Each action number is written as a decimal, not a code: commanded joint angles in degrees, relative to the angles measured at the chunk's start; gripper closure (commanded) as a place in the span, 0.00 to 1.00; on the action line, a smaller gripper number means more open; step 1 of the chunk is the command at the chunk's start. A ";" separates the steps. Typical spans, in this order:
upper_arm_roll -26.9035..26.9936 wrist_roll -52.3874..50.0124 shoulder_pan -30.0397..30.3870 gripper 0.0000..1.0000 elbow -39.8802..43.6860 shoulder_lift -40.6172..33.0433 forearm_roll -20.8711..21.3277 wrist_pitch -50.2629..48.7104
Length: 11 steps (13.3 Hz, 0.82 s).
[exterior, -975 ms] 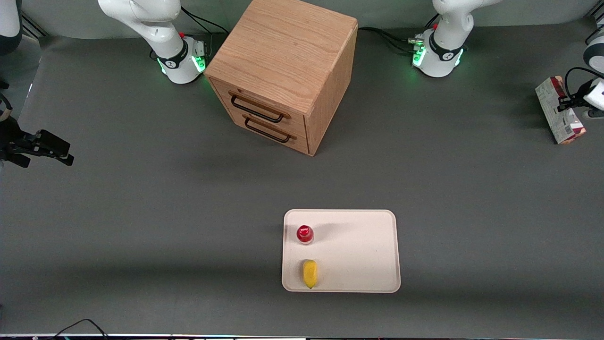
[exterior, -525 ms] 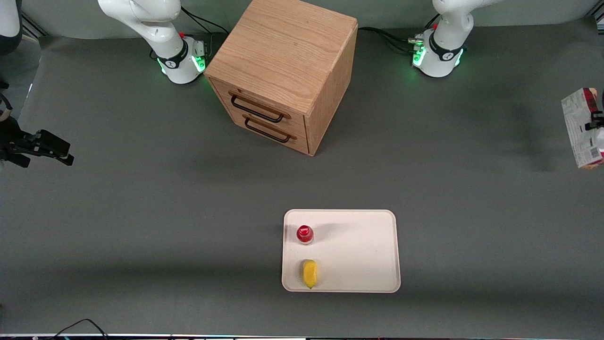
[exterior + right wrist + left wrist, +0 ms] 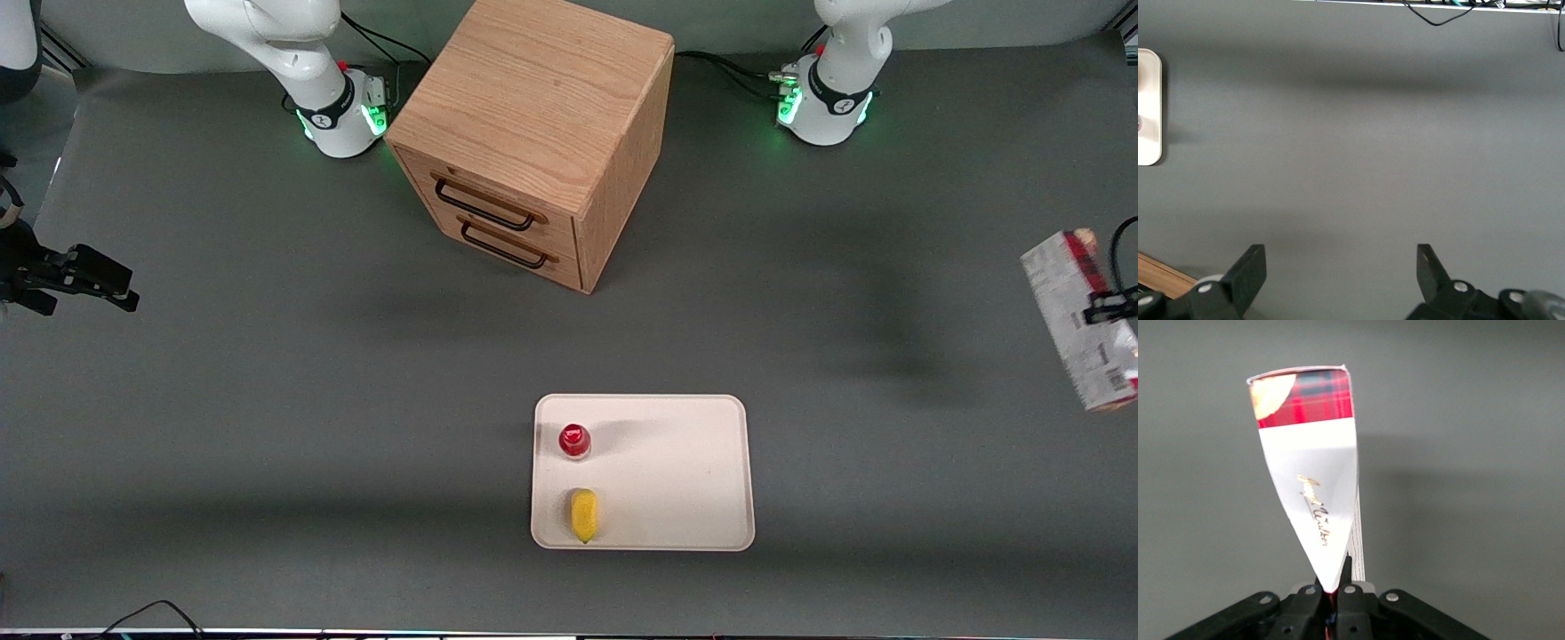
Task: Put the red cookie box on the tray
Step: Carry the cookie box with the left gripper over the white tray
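Box (image 3: 1078,320) position is what has changed: over the last second the carton has travelled along the working arm's end of the bench, from level with the cabinet (image 3: 532,133) to nearer the front camera, about halfway down toward the level of the tray (image 3: 676,471). It hangs in the air, with a soft shadow on the bench well apart from it toward the tray. That suggests the carry is under way but far from done, since the tray lies well apart, toward the middle of the bench. The gripper (image 3: 1332,600) holds the box, its jaws closed on one thin edge, as the wrist view shows. The box's long axis runs roughly toward and away from the front camera, slightly slanted, its pale printed face showing in the front view, barcode end nearest the camera and red plaid end farthest. On the tray stand a bottle (image 3: 574,440) and a yellow item (image 3: 583,515), leaving bare the half nearer the working arm.
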 commanded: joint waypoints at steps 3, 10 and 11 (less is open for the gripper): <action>-4.16 -17.74 -10.79 1.00 13.39 9.90 3.25 -5.30; -10.68 -27.79 -18.00 1.00 28.62 25.30 4.14 -5.85; -11.03 -27.88 -19.05 1.00 28.88 26.53 4.14 -3.84</action>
